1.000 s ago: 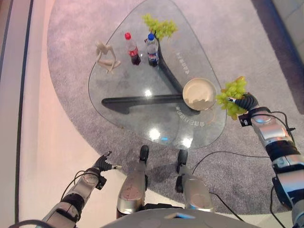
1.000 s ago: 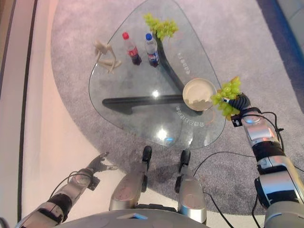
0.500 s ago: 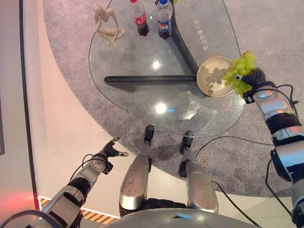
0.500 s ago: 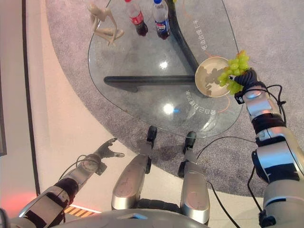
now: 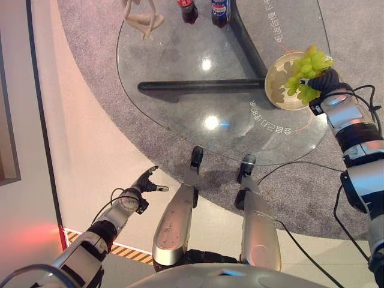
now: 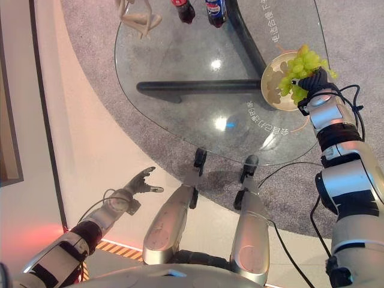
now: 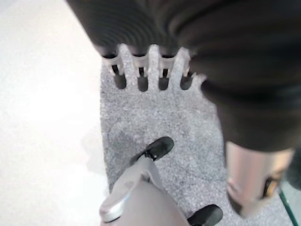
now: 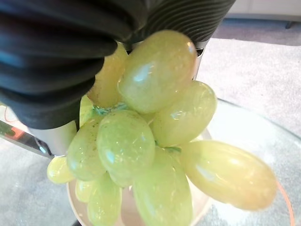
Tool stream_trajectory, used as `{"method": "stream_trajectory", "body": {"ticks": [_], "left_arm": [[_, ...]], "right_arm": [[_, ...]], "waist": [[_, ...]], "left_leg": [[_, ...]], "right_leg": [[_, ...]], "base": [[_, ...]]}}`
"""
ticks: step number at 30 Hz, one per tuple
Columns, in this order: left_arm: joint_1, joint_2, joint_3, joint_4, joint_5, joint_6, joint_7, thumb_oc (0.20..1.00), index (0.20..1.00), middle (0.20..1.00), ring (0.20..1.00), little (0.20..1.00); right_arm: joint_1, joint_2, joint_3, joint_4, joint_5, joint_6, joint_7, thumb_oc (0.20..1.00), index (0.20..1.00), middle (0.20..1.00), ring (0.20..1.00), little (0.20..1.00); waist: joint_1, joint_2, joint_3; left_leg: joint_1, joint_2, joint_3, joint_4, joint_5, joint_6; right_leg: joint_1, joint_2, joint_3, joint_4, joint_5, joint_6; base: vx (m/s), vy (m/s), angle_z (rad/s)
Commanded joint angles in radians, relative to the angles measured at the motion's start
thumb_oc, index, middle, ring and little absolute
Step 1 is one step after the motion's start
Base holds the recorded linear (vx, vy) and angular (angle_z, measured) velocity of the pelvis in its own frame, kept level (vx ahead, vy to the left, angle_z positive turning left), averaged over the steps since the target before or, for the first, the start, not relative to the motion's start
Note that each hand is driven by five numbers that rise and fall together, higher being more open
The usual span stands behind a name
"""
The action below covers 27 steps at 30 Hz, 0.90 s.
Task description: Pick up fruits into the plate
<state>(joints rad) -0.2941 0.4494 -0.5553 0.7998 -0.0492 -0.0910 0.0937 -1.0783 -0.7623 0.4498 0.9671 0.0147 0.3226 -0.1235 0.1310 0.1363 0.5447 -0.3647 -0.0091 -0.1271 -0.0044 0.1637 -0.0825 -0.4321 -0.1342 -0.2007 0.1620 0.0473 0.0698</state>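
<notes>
R hand (image 5: 324, 84) clamped round green grape bunch (image 5: 307, 71), bunch hanging over right edge of beige plate (image 5: 282, 90) on glass table (image 5: 198, 90). L hand (image 5: 146, 182) low over pale floor (image 5: 78, 150), fingers loosely spread, holding nothing. Cola bottles (image 5: 204, 11), beige figurine (image 5: 139, 18) at table's far side.

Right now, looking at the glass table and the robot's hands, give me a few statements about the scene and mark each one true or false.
1. The right hand holds a bunch of green grapes. True.
2. The grapes are over the plate. True.
3. The left hand carries a bottle. False: it holds nothing, its fingers straight, over the floor away from the glass table.
4. The plate sits at the table's middle. False: it is near the table's right edge.
5. A pale figurine stands on the table. True.
</notes>
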Motion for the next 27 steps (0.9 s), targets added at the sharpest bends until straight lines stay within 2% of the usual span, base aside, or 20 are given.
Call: {"method": "stream_trajectory", "body": {"ticks": [1,9,10,11,12,27], "left_arm": [[0.02,0.013,-0.046,-0.017,-0.038,-0.014,0.023,1.0,1.0,1.0,1.0,1.0],[0.02,0.01,-0.058,-0.025,-0.044,-0.022,0.032,1.0,1.0,1.0,1.0,1.0],[0.02,0.009,-0.058,-0.024,-0.045,-0.024,0.032,1.0,1.0,1.0,1.0,1.0],[0.02,0.009,-0.059,-0.026,-0.047,-0.023,0.033,1.0,1.0,1.0,1.0,1.0],[0.019,0.009,-0.061,-0.03,-0.049,-0.023,0.036,1.0,1.0,1.0,1.0,1.0],[0.013,0.015,-0.067,-0.055,-0.071,-0.011,0.047,1.0,1.0,1.0,1.0,1.0]], "right_arm": [[-0.074,-0.072,0.093,0.008,-0.042,0.003,-0.02,0.2,0.2,0.2,0.2,0.2],[-0.087,-0.051,0.106,0.067,-0.083,0.015,-0.022,0.2,0.2,0.2,0.2,0.2],[-0.089,-0.049,0.108,0.073,-0.089,0.023,-0.023,0.244,0.244,0.244,0.244,0.244],[-0.09,-0.048,0.109,0.076,-0.09,0.029,-0.024,0.438,0.438,0.438,0.438,0.438],[-0.091,-0.045,0.109,0.084,-0.092,0.031,-0.034,1.0,1.0,1.0,1.0,1.0],[-0.101,-0.048,0.107,0.113,-0.105,0.062,-0.094,1.0,1.0,1.0,1.0,1.0]], "waist": [[0.003,0.032,-0.025],[0.012,0.046,-0.025],[0.012,0.048,-0.025],[0.012,0.049,-0.025],[0.013,0.05,-0.025],[0.012,0.049,-0.025]], "left_leg": [[-0.054,-0.045,0.041,0.13,-0.138,0.047],[-0.079,-0.05,0.047,0.131,-0.132,0.051],[-0.082,-0.051,0.047,0.132,-0.131,0.052],[-0.084,-0.052,0.048,0.133,-0.131,0.052],[-0.086,-0.052,0.049,0.132,-0.13,0.053],[-0.095,-0.055,0.062,0.121,-0.124,0.06]], "right_leg": [[-0.041,0.037,-0.024,0.092,-0.101,-0.034],[-0.079,0.03,-0.024,0.105,-0.097,-0.029],[-0.083,0.03,-0.023,0.106,-0.096,-0.028],[-0.085,0.03,-0.023,0.107,-0.096,-0.028],[-0.088,0.03,-0.022,0.108,-0.095,-0.027],[-0.109,0.028,-0.016,0.103,-0.079,-0.015]], "base": [[0.0,0.0,0.0],[-0.01,0.016,0.04],[-0.01,0.032,0.0],[0.0,0.0,0.0],[-0.02,0.022,-0.03],[0.0,0.0,0.0]]}}
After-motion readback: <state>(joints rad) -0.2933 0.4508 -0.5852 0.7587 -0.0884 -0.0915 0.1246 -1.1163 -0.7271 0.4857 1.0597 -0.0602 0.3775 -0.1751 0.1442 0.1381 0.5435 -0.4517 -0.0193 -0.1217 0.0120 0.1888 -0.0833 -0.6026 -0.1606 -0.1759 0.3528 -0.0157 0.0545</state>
